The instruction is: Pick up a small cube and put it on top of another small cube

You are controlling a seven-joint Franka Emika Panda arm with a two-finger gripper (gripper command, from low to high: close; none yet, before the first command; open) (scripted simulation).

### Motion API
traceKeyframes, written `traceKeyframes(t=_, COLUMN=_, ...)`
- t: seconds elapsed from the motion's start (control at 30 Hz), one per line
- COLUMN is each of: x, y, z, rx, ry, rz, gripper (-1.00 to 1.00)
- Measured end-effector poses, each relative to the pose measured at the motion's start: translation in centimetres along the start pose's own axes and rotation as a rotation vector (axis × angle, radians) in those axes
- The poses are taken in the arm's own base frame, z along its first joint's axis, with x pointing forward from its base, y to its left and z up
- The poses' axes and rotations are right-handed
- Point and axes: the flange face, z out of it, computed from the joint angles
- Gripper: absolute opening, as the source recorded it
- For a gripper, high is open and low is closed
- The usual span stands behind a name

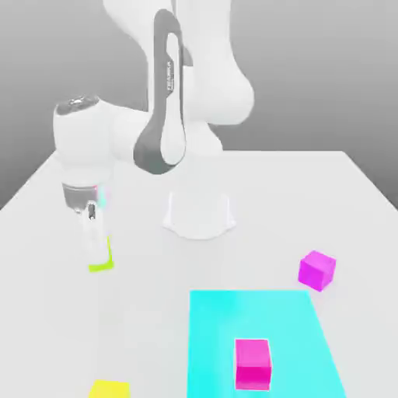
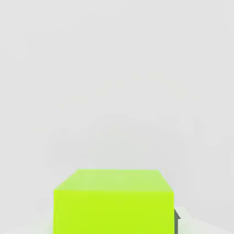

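White tabletop (image 1: 342,202) is spread across the exterior view, and the white Panda arm (image 1: 167,93) is seen rising from its base at upper centre. A cyan mat (image 1: 288,326) is laid at lower right, with one magenta cube (image 1: 253,364) set on it and a second magenta cube (image 1: 317,270) placed just off its upper right corner. The gripper (image 1: 96,253) is lowered at centre left and closed on the lime yellow-green cube (image 1: 102,264) (image 2: 114,203). A purer yellow cube (image 1: 109,389) is cut by the bottom edge.
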Motion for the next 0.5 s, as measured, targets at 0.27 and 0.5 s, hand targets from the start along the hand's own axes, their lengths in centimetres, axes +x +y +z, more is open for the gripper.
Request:
traceKeyframes(t=0.27, x=-12.9, y=-0.6, z=-1.5, rx=0.002, ry=-0.006, rz=-0.597, gripper=-1.00)
traceKeyframes(t=0.5, x=-23.6, y=3.3, z=-2.7, rx=0.001, ry=-0.008, rz=-1.121, gripper=-1.00)
